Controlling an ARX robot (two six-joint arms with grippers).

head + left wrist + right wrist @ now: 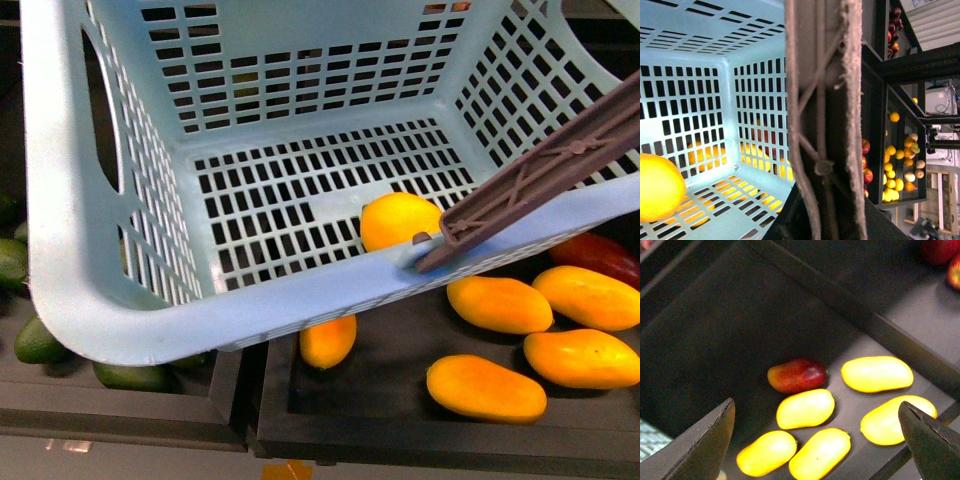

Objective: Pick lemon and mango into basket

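Observation:
The pale blue slotted basket (80, 250) fills the front view, raised above the fruit trays. One lemon (400, 220) lies on its floor near the front wall and shows again as the lemon (657, 187) in the left wrist view. My left gripper (822, 210) is shut on the basket's brown handle (822, 100). My right gripper (817, 445) is open, hanging above several yellow mangoes; one mango (805, 408) and another (820, 453) lie between its fingers (710, 440). Neither gripper shows in the front view.
A dark tray (400, 420) below the basket holds several mangoes (498, 303) and a red-skinned one (600, 255). Dark green avocados (38, 342) lie in the tray to the left. Apples (940, 250) sit in the neighbouring bin. A dark shelf rack of mixed fruit (900, 165) stands beyond the basket.

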